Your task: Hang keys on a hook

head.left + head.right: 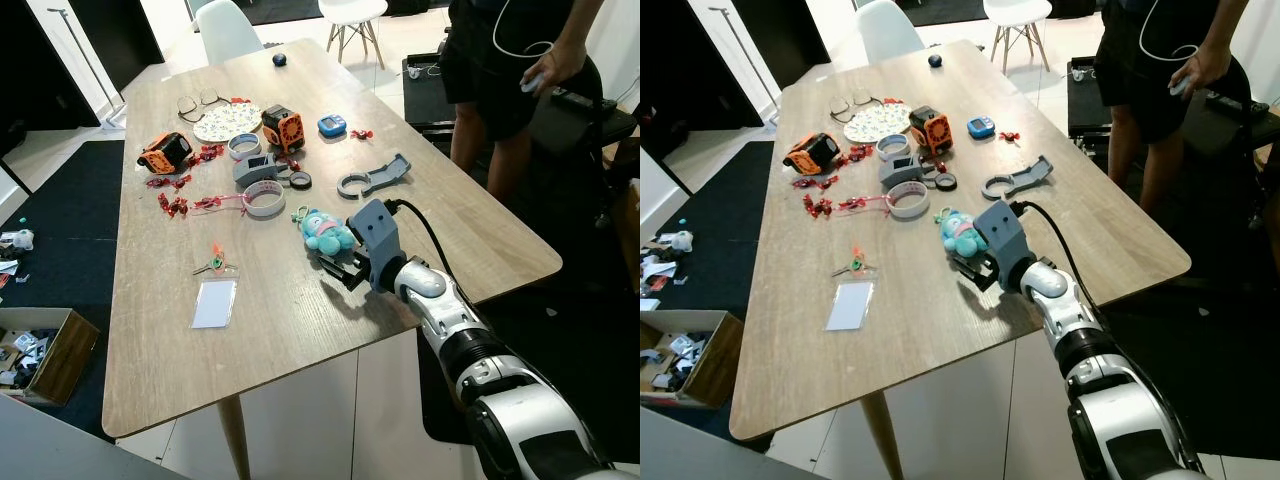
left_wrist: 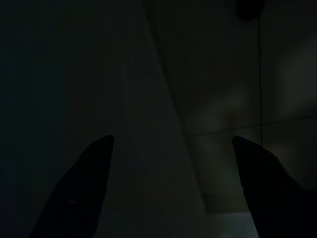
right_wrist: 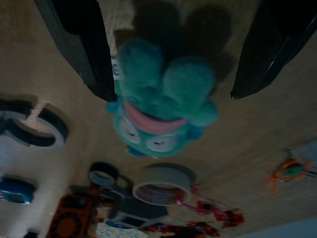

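From the head views I see my right gripper point(image 1: 338, 266) low over the wooden table point(image 1: 300, 330), near its front edge, fingers spread apart and holding nothing. Just ahead of the fingertips lies a teal plush toy point(image 1: 326, 231). The right wrist view adds what the head views cannot: the plush sits between the two black fingers point(image 3: 81, 47), its face toward the camera, and one finger appears to touch its side, though I cannot confirm contact. That view also shows a roll of tape point(image 3: 162, 185) beyond the plush.

The keys point(image 1: 213, 263) lie on the table toward its left edge, with an orange and green tag. Their long axis runs roughly across the table, the metal end toward the left edge. They are well apart from the right gripper, on its left, with bare tabletop between. A white card point(image 1: 215, 303) lies just nearer the front edge than the keys.

The left wrist view is very dark; I make out the left gripper point(image 2: 173, 188) with its two fingers set wide apart.

A person point(image 1: 520, 80) stands beyond the table's right edge.
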Controlling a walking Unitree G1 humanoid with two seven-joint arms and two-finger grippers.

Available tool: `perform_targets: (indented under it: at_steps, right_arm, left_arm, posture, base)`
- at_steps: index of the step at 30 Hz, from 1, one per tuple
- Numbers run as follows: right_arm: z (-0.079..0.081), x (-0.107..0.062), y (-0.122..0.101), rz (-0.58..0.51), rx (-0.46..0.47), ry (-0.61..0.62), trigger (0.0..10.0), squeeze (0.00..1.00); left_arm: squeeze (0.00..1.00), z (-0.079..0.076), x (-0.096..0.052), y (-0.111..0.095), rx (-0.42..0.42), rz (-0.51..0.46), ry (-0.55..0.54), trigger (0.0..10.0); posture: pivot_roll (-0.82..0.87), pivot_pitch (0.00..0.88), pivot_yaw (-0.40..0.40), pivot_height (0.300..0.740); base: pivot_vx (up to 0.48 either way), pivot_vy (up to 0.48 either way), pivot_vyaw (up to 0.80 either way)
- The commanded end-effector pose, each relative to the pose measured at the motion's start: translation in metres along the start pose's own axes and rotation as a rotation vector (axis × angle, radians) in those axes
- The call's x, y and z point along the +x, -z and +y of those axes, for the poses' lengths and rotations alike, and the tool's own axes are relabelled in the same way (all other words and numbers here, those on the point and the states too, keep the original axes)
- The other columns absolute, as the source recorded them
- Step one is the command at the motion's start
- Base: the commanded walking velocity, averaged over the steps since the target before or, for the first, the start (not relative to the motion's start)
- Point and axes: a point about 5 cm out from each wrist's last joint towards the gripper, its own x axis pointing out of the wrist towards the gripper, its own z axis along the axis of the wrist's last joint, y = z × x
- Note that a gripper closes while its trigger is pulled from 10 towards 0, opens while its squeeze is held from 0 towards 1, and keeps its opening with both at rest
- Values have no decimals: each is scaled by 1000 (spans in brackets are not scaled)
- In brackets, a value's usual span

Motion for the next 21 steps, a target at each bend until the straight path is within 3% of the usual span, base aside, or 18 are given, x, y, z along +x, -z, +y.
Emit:
perform_targets:
  at_steps: [1,4,10,18,21]
  right_arm:
    - [-4,1,-7,-15,-34,28,10000,0]
    - [-18,-3,-13,-34,-83,75,10000,0]
    - [-27,-7,-23,-49,-209,62,10000,0]
    - [-24,-8,-26,-87,-185,7,10000,0]
    - [-20,-10,-31,-137,-122,-68,10000,0]
  left_arm:
    - [0,8,-4,12,21,37,-14,10000]
    - [0,7,-4,13,27,41,-13,10000]
    - [0,7,-4,14,29,44,-13,10000]
    - [0,7,-4,15,-41,35,-20,10000]
    - [0,5,-4,16,-168,13,-25,10000]
  posture:
    - [-116,143,135,740]
    - [-117,145,137,740]
    - [-122,149,138,740]
    - [-119,150,136,740]
    - [-112,145,133,740]
  base:
    - [0,0,0]
    - [0,0,0]
    - [0,0,0]
    - [0,0,0]
    - [0,0,0]
